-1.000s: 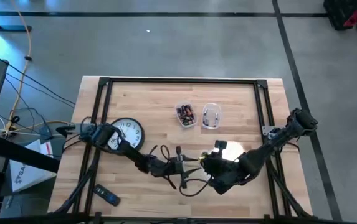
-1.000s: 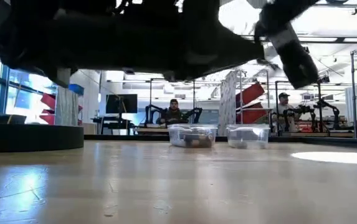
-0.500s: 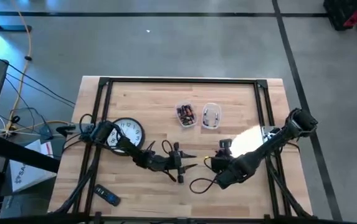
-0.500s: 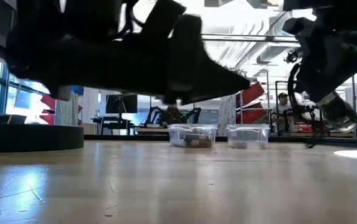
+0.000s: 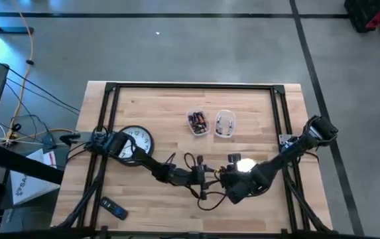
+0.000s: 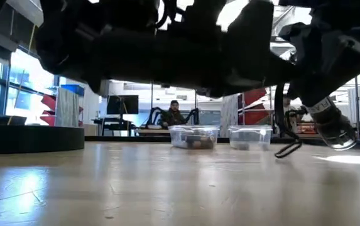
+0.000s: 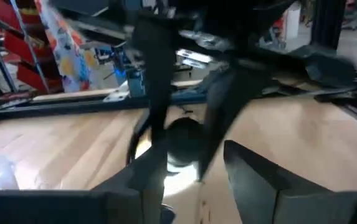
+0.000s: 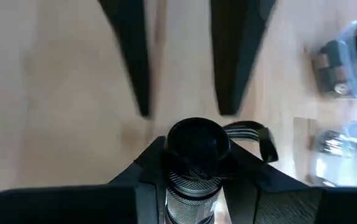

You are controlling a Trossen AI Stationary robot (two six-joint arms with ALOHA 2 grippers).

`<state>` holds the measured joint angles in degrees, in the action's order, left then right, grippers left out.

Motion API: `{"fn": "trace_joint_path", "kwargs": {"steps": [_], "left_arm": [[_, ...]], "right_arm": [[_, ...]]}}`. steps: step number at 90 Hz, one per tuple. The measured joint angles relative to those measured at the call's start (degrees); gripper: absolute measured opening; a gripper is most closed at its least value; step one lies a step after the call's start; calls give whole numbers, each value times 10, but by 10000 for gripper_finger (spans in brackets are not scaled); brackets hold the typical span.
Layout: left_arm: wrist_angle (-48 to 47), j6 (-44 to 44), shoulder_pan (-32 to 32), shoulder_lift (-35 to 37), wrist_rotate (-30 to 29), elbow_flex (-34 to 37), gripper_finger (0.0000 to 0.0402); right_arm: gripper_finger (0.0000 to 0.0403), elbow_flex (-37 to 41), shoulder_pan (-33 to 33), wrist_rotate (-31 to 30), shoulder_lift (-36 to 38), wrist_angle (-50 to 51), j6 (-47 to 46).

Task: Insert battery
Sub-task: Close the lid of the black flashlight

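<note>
Right gripper clamps a black cylindrical flashlight above the wooden table's near middle; left gripper, fingers spread, faces it. Batteries sit in a far clear tub.

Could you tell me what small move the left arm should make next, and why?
Probably ease the left gripper forward and close it on the end of the flashlight. Its fingers are open, empty and lined up with that end, just short of it, while the right gripper holds the body. The batteries are in their tub.
</note>
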<state>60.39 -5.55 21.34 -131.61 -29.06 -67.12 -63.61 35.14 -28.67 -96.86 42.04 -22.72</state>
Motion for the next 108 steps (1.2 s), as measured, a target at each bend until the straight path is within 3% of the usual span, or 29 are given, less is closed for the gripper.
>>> {"fn": "trace_joint_path", "kwargs": {"steps": [35,61,108], "left_arm": [[18,4,-1,3,-22,-23,139],[-144,54,-16,5,-15,-74,139],[-183,58,-17,6,-33,-80,139]], "right_arm": [[81,40,1,-1,6,-32,1],[81,47,2,3,5,-45,-2],[81,48,2,3,5,-58,11]]}}
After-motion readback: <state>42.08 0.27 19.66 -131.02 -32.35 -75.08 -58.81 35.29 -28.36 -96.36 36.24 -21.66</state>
